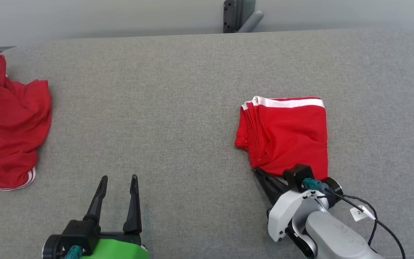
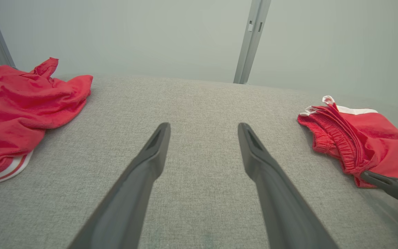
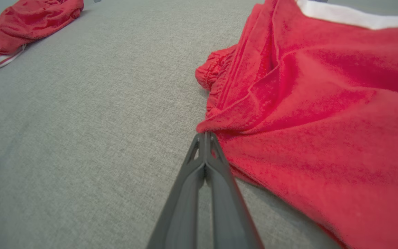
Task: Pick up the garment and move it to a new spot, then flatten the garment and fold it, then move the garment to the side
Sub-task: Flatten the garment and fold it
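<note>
Nearest us, right hand (image 3: 204, 135) is pinched shut on the near-left corner of the folded garment (image 1: 286, 136), which lies on the grey surface (image 1: 178, 108); left hand (image 1: 119, 178), well left of the garment, gapes wide, empty. We judge folding done and the move aside still to come. Next calls for a release that keeps the folds stacked.

**One partly legible tag**

In the lower right of the head view, a small white tag (image 1: 360, 213) hangs on a black cable (image 1: 385, 226). Its dark print seems to begin with "2"; the rest is too small to read.
</note>
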